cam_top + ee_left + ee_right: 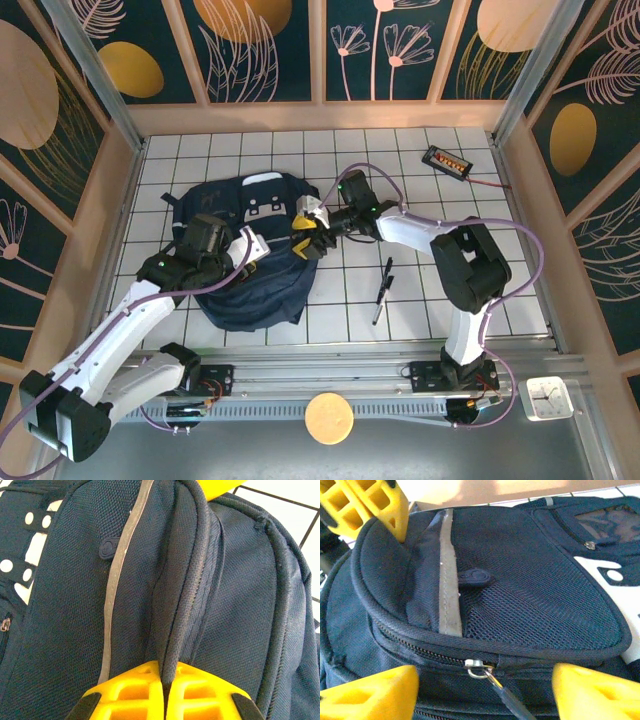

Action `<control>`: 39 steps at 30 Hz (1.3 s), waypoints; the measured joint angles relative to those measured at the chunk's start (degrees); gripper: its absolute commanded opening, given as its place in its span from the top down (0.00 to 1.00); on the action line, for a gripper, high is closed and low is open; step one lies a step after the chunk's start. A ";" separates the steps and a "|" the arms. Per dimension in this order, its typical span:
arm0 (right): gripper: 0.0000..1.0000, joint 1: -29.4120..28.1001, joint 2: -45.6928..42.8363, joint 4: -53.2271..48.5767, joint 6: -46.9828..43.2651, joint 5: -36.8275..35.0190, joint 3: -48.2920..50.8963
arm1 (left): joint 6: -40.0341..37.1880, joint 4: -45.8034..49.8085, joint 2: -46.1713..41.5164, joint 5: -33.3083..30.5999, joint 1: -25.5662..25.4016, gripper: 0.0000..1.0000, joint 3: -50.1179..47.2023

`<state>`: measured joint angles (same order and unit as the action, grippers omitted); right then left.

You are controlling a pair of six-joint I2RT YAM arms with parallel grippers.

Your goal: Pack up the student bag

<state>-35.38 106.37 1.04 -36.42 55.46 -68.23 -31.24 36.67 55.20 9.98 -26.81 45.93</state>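
Here was a robot test cell, lab rig all over: white gridded tabletop (pixel 200 160) boxed in by wood-framed leaf-painted panels (pixel 260 50) from nine round to three o'clock, metal mounting rail (pixel 330 372) at six, small clock (pixel 547 397) at five.

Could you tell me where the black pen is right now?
In the top view, the pen lies on the tiled table right of the student bag, near the right arm.
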 measured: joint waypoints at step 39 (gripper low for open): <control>1.00 -8.74 -6.25 -17.94 15.89 -15.93 -2.01 | 7.15 -4.87 7.30 1.99 -0.33 1.00 -0.39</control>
<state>-44.12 100.12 -16.91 -20.53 39.53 -70.24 -24.10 31.79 62.50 11.97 -27.14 45.54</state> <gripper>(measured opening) 0.052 0.062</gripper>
